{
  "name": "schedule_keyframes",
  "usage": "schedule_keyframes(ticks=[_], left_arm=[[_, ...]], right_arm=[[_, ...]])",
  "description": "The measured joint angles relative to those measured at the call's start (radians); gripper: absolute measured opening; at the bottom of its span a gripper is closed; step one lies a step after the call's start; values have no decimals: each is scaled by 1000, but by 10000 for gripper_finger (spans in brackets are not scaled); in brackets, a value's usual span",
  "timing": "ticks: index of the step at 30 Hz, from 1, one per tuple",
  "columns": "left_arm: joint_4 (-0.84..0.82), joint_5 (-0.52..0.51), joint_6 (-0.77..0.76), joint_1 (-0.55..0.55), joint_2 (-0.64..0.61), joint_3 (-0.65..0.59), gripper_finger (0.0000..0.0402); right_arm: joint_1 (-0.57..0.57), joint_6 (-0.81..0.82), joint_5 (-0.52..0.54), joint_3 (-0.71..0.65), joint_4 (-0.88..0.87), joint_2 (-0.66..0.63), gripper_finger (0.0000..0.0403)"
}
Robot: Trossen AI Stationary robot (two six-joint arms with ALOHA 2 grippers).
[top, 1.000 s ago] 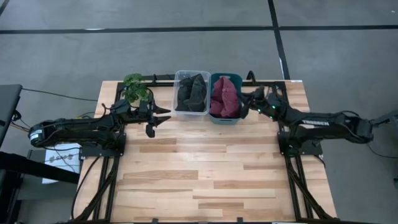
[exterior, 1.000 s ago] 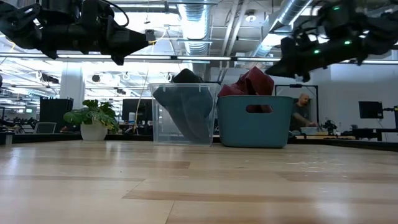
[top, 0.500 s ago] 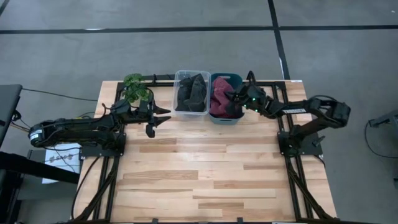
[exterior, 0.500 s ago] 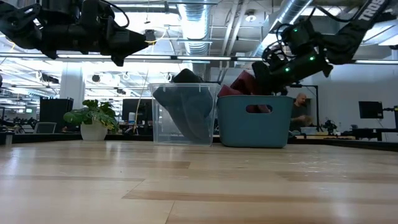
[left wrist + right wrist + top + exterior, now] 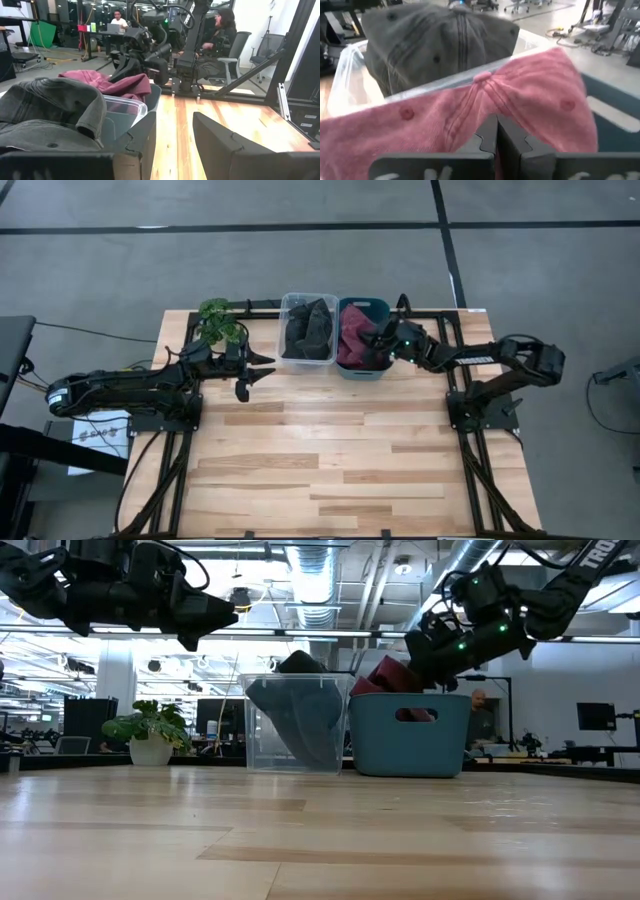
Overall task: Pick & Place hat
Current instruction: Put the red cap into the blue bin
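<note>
Right now the right end effector (image 5: 378,345) sits over the teal bin (image 5: 380,372), its fingers together, seemingly pinched on the red hat (image 5: 520,110) piled inside. Just beside it, a clear bin (image 5: 290,305) holds a grey hat (image 5: 308,330). Left of that stands a plant (image 5: 218,320). Above the desk (image 5: 330,460) the left end effector (image 5: 255,375) hangs with fingers apart.

2 hats, 1 grey (image 5: 308,328) and 1 maroon (image 5: 355,338); 2 bins (image 5: 288,302) (image 5: 362,372); 1 plant (image 5: 220,320).
</note>
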Motion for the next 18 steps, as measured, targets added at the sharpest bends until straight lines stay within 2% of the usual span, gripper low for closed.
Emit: schedule_keyframes(ticks=[13,18], left_arm=[[-4,0,0,0,0,0,127],[-5,0,0,0,0,0,127]], right_arm=[[35,14,-15,-1,23,50,0],[65,-15,56,-1,98,47,0]])
